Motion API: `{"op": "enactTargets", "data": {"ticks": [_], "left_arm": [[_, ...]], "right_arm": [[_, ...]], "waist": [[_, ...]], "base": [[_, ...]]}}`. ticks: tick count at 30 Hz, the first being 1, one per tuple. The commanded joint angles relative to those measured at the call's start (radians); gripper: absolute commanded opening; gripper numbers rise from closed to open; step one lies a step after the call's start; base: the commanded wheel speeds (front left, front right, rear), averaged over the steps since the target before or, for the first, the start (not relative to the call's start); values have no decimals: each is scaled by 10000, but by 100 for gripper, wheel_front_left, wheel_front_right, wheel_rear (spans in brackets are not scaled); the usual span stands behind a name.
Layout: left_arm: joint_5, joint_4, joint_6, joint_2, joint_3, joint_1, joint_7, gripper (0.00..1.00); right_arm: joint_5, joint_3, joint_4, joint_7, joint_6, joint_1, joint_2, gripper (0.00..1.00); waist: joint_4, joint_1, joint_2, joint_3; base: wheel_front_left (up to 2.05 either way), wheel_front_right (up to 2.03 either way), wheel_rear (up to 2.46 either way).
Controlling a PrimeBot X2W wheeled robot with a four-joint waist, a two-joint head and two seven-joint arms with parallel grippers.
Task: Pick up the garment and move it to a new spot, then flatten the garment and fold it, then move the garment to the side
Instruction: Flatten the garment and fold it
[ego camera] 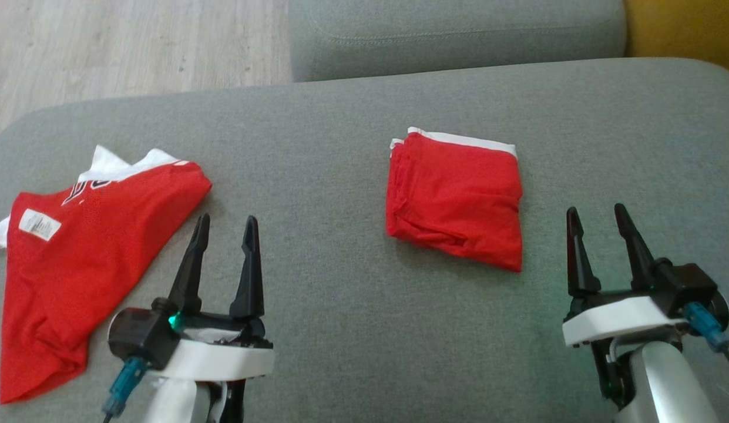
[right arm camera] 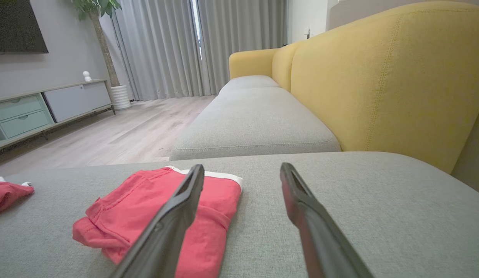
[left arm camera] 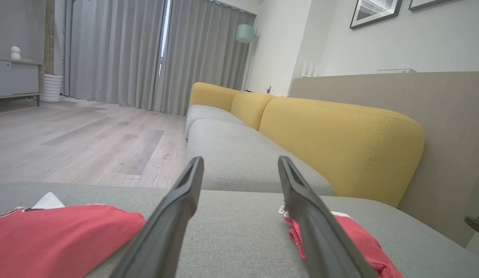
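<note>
My jaws are long, black, tapered; white wrist collars (ego camera: 211, 361), teal cable plugs (ego camera: 124, 382), a green light (ego camera: 175, 321) on the left.

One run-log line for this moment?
left tool open, empty | right tool open, empty | folded red garment on grey sofa seat | red jersey unfolded, at left

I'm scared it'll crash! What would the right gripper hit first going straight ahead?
Probably the next grey sofa cushion, though depth is unclear. The folded red garment lies left of the right gripper, off its path.
</note>
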State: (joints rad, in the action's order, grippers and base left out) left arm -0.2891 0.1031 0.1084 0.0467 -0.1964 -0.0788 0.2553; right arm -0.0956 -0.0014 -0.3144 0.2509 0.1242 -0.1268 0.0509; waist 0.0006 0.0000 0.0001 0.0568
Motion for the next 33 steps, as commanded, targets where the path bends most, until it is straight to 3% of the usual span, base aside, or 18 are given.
{"op": "enactTargets", "data": {"ticks": [1,2,3,8,12,21,28,33], "left_arm": [[58,-408,72,35,234,-323,65,100],[54,-431,81,35,216,-347,65,100],[48,-451,89,35,199,-381,65,100],[36,-521,133,35,53,-589,65,100],[11,-519,165,35,-124,-821,65,100],[-242,-466,200,35,-522,-1318,65,100],[-311,-364,207,35,-559,-1405,65,100],[-379,-364,210,35,-439,-1411,65,100]], "right_arm": [[24,217,433,108,65,-341,-6,100],[37,219,467,108,65,-396,-6,42],[103,231,505,108,65,-470,-6,0],[534,147,151,108,65,-1106,-6,0],[243,-89,-633,108,65,-2015,-6,0],[1377,-1496,-4351,-326,65,-3992,-6,0],[2076,-1540,-5898,-234,65,-4814,-7,0],[1284,-609,-5707,90,65,-5339,-7,0]], "waist": [[76,0,-1,87],[118,0,-1,152],[169,0,-1,214],[521,0,-1,627],[948,0,-1,1044],[1878,0,-1,1744],[2075,0,-1,1805],[2062,0,-1,1695]], "base": [[0,0,0],[0,0,0],[0,0,0],[0,0,0],[0,0,0],[0,0,0],[0,0,0],[0,0,0]]}}
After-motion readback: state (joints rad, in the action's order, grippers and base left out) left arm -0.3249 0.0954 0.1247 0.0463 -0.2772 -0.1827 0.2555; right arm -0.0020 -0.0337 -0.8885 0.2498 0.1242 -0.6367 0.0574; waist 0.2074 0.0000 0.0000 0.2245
